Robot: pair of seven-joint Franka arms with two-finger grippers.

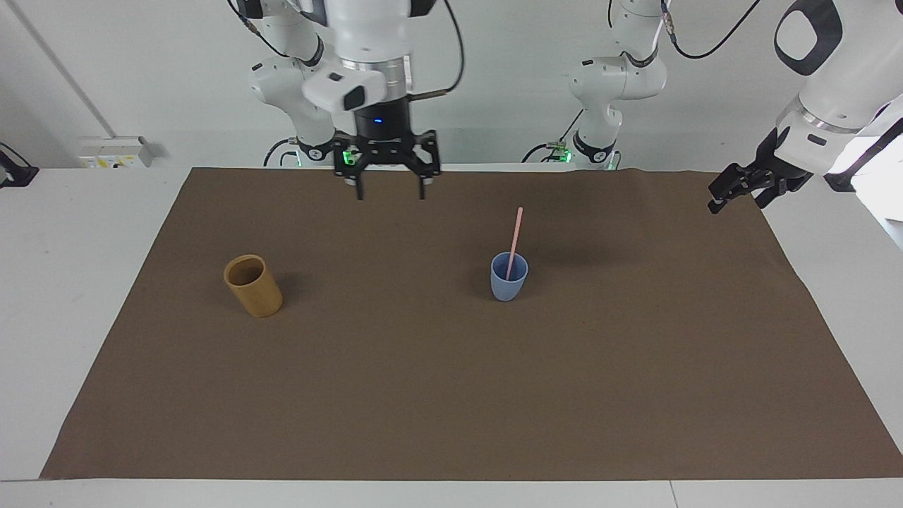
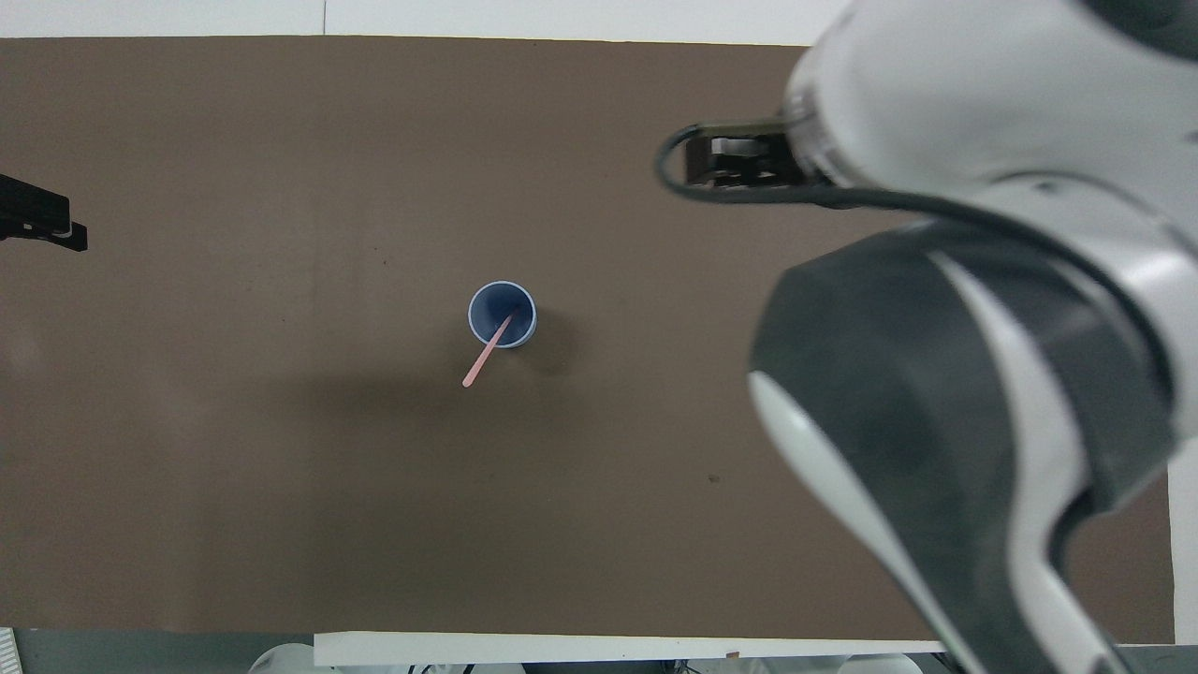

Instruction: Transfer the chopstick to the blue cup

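Brown matting [image 1: 451, 395] covered the table, with a tan cup [image 1: 253, 285] standing toward the right arm's end. Over it the right gripper [image 1: 390, 194] hung empty, jaws spread wide, and the left gripper [image 1: 734, 197] waited at its own edge, seemingly open too. Mid-mat, the blue cup [image 1: 508, 281] held the chopstick [image 1: 516, 236], leaning on its rim.

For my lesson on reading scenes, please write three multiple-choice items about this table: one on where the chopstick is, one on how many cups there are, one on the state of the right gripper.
1. Where is the chopstick?
A. in the blue cup
B. in the tan cup
C. flat on the brown mat

2. How many cups stand on the mat?
A. one
B. two
C. three

3. The right gripper is
A. shut on the chopstick
B. open, holding nothing
C. touching the tan cup

Answers: 1 A, the chopstick leans inside the blue cup; 2 B, one blue, one tan; 3 B, fingertips apart, in the air.
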